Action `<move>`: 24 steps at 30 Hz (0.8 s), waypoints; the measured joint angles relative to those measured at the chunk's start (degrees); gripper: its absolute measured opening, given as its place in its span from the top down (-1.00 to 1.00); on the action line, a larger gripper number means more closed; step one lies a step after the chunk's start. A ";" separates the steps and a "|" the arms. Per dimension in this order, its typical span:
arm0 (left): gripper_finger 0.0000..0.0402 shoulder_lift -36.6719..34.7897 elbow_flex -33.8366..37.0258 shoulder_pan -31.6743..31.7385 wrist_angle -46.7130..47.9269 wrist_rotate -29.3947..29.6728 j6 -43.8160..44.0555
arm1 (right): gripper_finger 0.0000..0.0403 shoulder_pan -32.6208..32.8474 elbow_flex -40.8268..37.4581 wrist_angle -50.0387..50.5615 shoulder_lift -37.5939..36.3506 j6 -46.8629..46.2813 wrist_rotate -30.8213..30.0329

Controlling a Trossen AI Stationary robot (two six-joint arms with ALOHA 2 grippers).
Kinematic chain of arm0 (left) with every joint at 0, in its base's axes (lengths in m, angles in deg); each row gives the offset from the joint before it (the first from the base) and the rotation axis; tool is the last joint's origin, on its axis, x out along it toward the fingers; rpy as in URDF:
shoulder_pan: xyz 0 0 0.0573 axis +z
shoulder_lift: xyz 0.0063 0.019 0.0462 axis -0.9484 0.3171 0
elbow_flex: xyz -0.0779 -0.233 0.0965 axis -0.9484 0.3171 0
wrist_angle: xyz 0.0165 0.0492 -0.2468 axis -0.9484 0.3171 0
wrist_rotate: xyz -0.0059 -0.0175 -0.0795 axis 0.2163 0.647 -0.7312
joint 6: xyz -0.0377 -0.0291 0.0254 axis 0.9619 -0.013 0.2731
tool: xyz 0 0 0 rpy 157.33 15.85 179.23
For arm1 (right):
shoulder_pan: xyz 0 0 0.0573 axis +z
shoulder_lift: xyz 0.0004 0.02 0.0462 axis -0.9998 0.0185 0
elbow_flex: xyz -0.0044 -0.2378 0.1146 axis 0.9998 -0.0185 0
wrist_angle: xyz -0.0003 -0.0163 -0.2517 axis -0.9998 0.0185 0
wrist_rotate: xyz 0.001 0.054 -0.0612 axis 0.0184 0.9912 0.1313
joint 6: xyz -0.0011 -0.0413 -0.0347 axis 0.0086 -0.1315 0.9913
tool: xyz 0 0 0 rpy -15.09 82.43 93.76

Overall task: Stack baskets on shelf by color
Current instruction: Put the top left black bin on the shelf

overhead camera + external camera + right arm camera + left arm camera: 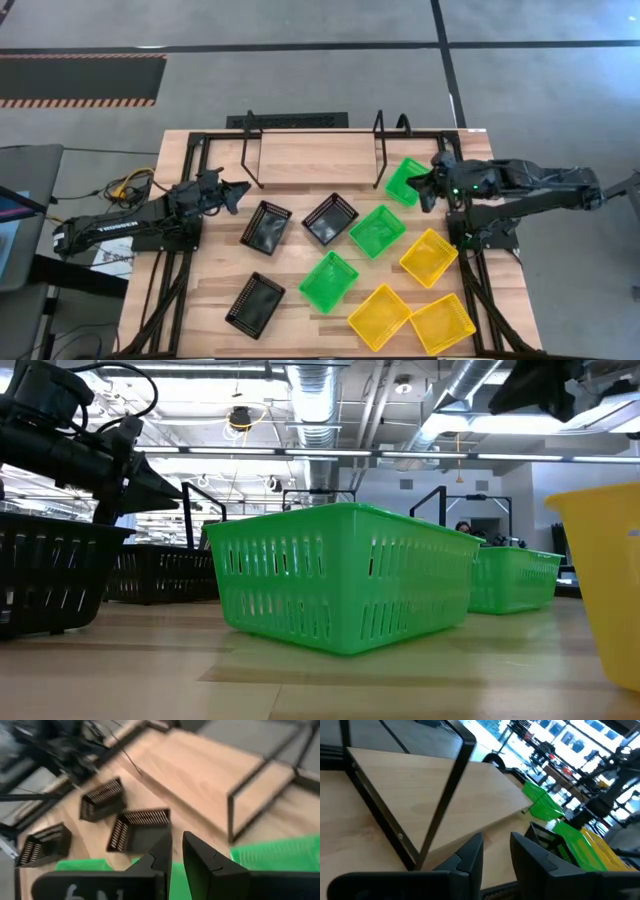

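Shelf (312,158) sits empty at the tabletop's (200,290) far edge. All nine baskets lie loose on the tabletop: black (266,227) left, green (377,231) centre, yellow (428,257) right. Left end effector (238,194) hovers beside the shelf's left upright, fingers slightly apart, holding nothing. Right end effector (418,185) is over the far green basket (407,179), narrow gap, nothing held.

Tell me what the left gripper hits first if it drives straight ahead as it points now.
Probably the shelf: the left gripper, jaws slightly apart and empty, aims toward its near black upright and plank, though depth is uncertain.
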 joint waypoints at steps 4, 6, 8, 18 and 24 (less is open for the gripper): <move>0.58 0.00 -0.02 -0.01 0.57 -3.34 -0.10 | 0.66 0.97 2.27 6.31 6.09 -8.52 3.44; 0.58 0.00 -0.02 -0.02 0.69 -4.42 -0.10 | 0.66 1.87 2.37 7.61 8.66 -12.92 5.96; 0.58 0.00 -0.02 -0.02 0.75 -4.82 -0.48 | 0.66 3.08 2.46 8.98 11.09 -18.18 8.22; 0.58 0.00 -0.02 -0.02 1.13 -7.51 -1.44 | 0.66 14.64 2.46 18.32 23.80 -49.59 13.68; 0.58 0.00 -0.04 -0.02 1.45 -9.87 -1.44 | 0.66 24.77 2.46 18.29 29.00 -68.68 13.95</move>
